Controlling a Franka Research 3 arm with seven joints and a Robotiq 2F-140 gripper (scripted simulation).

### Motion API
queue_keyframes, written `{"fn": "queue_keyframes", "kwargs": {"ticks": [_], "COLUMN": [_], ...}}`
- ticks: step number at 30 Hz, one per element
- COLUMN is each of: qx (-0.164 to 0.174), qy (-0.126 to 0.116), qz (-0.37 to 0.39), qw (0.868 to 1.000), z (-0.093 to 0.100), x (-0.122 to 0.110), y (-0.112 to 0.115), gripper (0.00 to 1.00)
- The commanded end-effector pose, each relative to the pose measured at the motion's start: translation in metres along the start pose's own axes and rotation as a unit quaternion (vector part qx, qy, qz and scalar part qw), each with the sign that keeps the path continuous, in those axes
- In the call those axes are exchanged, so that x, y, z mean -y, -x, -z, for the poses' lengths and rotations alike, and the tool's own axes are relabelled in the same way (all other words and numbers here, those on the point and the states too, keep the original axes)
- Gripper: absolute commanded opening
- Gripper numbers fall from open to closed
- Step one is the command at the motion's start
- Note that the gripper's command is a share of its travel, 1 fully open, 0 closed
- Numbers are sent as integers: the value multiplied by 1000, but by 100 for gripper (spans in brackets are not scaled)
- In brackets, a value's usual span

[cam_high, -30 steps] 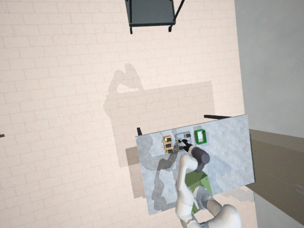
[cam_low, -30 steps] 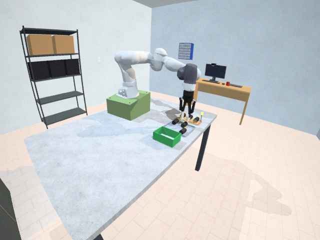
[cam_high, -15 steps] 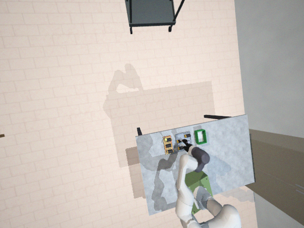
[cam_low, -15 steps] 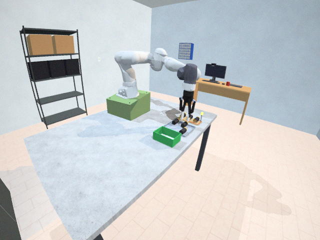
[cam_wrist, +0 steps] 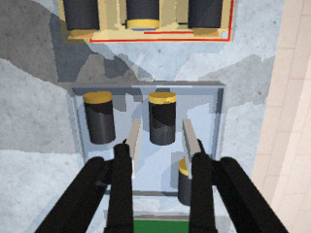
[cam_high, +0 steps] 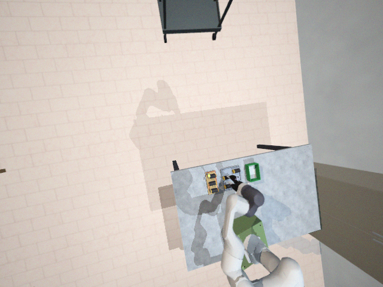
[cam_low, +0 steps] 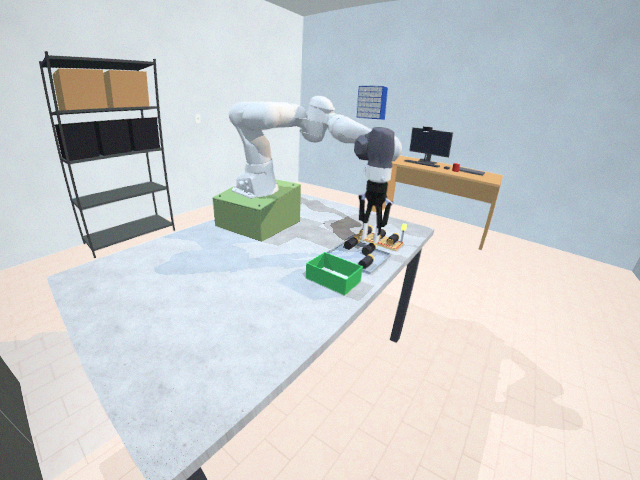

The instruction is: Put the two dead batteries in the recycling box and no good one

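- Three batteries (cam_high: 212, 183) (cam_low: 392, 238) (cam_wrist: 142, 10) in a row in the orange-yellow holder (cam_high: 207, 185) (cam_low: 385, 244) (cam_wrist: 112, 37), right of centre in the top frame, upper edge of the wrist frame.
- Bulb (cam_high: 209, 175) (cam_low: 404, 226) at the holder: lit yellow.
- Next rightward in the top frame: shallow tray (cam_high: 228, 171) (cam_low: 343, 254) (cam_wrist: 194, 104), with three more batteries (cam_high: 236, 170) (cam_low: 368, 249) (cam_wrist: 162, 118) lying inside; in the wrist frame, one upper left, one upper centre, one lower right, partly hidden.
- Gripper (cam_high: 228, 176) (cam_low: 370, 241) (cam_wrist: 161, 129) over the tray: partly open, grasping nothing; fingers pointing down, spread to either side of the upper-centre battery in the wrist frame. Contact: cannot tell.
- Farther right in the top frame: green recycling box (cam_high: 247, 173) (cam_low: 325, 276) (cam_wrist: 161, 226), upright beside the tray, no battery visible inside.
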State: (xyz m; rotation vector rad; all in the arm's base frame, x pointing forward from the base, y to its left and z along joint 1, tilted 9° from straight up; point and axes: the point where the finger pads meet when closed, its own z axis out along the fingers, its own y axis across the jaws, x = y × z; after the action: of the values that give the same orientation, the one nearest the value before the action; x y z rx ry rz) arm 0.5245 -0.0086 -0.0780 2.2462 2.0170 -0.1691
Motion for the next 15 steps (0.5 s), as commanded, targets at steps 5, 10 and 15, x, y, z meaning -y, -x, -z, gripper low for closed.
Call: {"fn": "queue_keyframes", "kwargs": {"ticks": [5, 10, 15], "qx": [1, 1, 1], "qy": [2, 2, 2], "qz": [3, 3, 3], "qw": [1000, 1000, 1000], "z": [-5, -26, -34], "x": [-2, -2, -2], "y": [1, 1, 1], "gripper": [29, 29, 29]}}
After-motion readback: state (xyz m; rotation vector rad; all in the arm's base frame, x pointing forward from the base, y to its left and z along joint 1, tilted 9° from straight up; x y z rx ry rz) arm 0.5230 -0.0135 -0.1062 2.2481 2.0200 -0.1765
